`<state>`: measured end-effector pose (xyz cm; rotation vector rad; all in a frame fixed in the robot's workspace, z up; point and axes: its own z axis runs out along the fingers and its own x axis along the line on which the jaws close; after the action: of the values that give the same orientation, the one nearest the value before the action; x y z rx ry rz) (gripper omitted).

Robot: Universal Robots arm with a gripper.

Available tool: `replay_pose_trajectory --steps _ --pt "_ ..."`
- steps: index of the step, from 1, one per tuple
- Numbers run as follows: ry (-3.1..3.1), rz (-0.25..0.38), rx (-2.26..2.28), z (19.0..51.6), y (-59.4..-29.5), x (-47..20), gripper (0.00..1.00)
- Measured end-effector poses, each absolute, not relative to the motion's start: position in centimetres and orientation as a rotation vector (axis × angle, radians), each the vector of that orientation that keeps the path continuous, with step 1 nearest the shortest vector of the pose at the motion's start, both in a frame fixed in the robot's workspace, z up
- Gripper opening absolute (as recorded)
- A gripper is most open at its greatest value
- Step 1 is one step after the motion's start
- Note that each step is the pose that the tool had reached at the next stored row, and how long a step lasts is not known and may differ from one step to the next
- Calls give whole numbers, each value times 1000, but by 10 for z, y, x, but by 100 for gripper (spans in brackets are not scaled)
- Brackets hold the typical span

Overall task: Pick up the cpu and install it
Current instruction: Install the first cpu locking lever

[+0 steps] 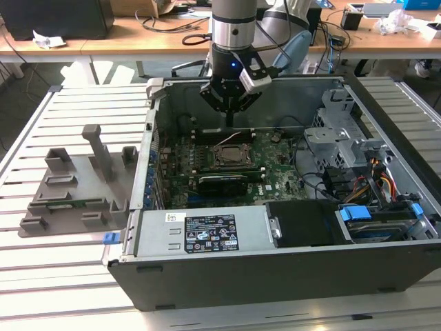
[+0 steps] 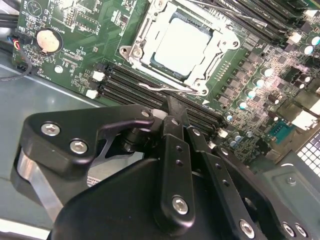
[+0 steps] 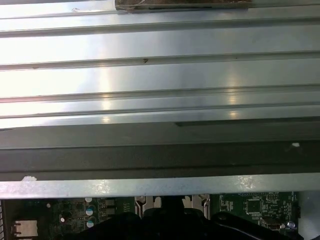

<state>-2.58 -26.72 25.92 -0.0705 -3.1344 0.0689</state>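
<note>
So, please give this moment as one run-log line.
gripper: shut, holding nothing, above motherboard | cpu: seated in socket | computer case: open

Ribbed metal surface (image 3: pixel 160 75) above motherboard (image 3: pixel 255 207)

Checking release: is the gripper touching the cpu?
Apart. In the second wrist view the gripper is above the memory slots, with green board between it and the cpu in its socket.

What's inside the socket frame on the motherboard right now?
The cpu lies inside the socket frame, silver top showing, with the gripper above the board beside it. The pins and contacts under the chip are covered, so its seating cannot be confirmed.
</note>
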Motion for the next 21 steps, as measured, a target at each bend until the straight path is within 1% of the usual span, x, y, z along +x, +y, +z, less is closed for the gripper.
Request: replay_pose_trajectory --steps 21 --pt "-3132 69 -70 254 -267 3 11"
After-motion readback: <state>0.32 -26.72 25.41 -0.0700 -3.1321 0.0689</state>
